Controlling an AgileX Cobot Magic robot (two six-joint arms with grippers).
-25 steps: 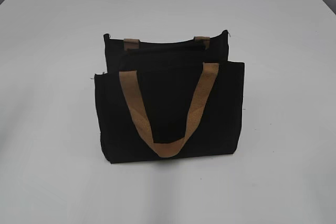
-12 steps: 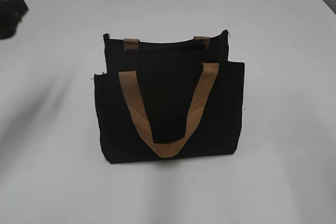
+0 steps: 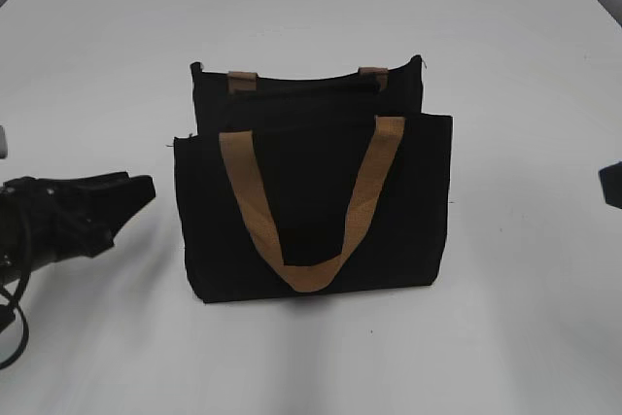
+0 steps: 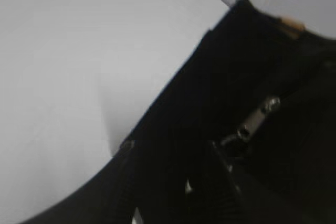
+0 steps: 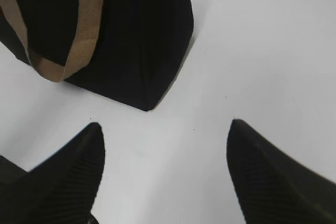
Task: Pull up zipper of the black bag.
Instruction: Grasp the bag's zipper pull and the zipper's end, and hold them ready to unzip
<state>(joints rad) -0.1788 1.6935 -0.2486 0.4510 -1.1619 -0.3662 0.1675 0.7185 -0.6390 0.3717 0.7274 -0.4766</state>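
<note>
1. The black bag [image 3: 313, 191] stands upright near the middle of the white desk [image 3: 505, 337], front panel toward the exterior camera, one tan handle [image 3: 306, 206] hanging down over the front.
2. Left pincer [image 3: 121, 196] sits low at the left, near the bag's side and not touching it. In the exterior view it reads as one dark mass; the left wrist view is blurred. I cannot tell how far it is open, and I see nothing in it.
3. Right pincer [image 5: 165, 174] is spread wide and empty, over bare desk just off the bag's lower corner. Only its tip shows at the exterior view's right edge.
4. The zipper [image 4: 252, 124] shows in the left wrist view as a small silvery metal tab against black fabric. Which end of the top edge it lies at I cannot fix from that blur.
5. Handling, my judgement: the bag is soft cloth and light, so it will likely slide or fold under a pull. One pincer should pinch the top edge beside the zip line; the other takes the tab, which is thin, smooth and probably slippery.
</note>
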